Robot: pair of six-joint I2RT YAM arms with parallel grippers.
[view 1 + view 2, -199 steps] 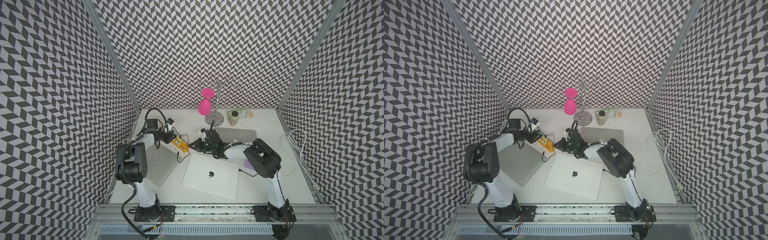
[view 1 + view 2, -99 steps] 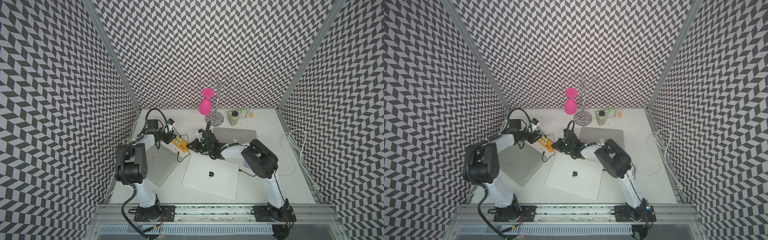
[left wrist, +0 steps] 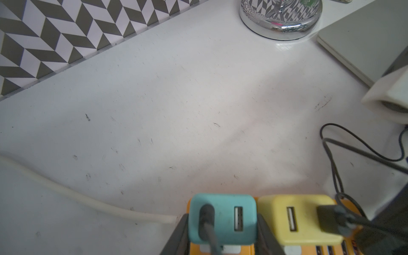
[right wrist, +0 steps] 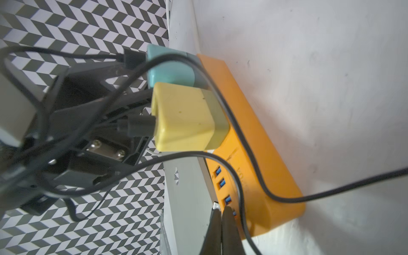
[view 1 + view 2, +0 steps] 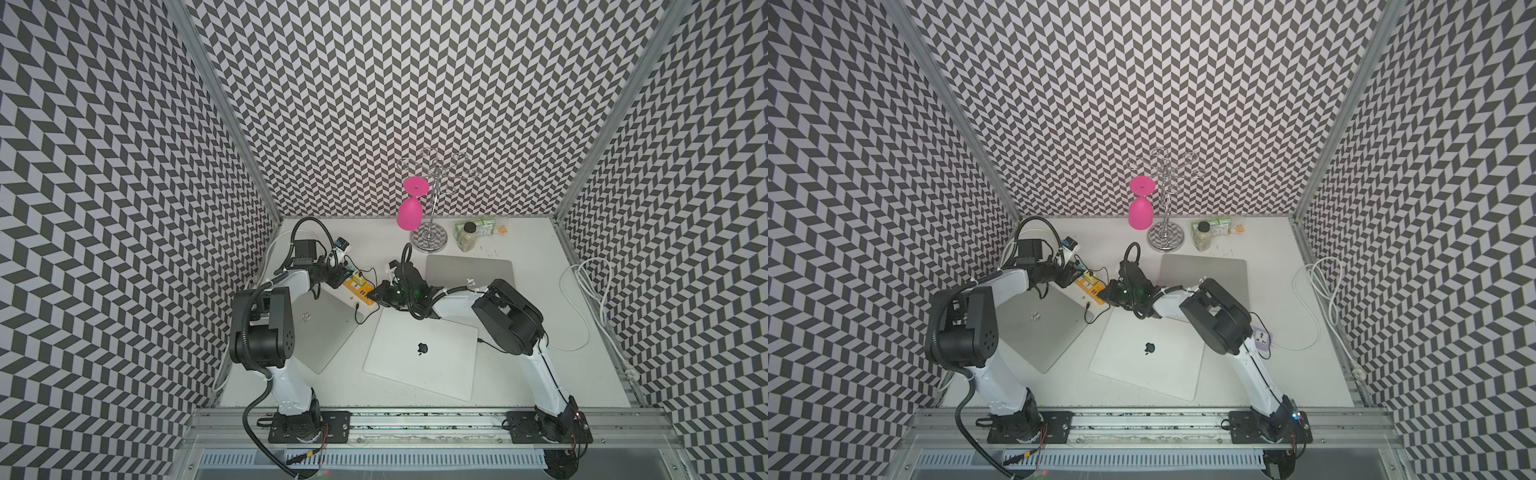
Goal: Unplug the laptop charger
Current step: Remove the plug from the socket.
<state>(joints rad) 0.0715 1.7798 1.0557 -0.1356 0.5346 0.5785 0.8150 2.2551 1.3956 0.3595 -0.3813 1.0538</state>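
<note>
Teal charger (image 3: 223,218) sits plugged in the orange strip (image 4: 254,143) — left hand (image 3: 221,229) pinches it, right hand (image 4: 221,213) pressed together; pull remains.

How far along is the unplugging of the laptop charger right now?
Done: the left gripper is closed around the teal charger, and the shut right gripper rests on the orange power strip. In hand: that grip. Left: the pull, since the charger sits plugged into the strip.

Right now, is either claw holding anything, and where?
The left claw grips the teal charger block by its two sides; the right claw is shut, empty.
</note>
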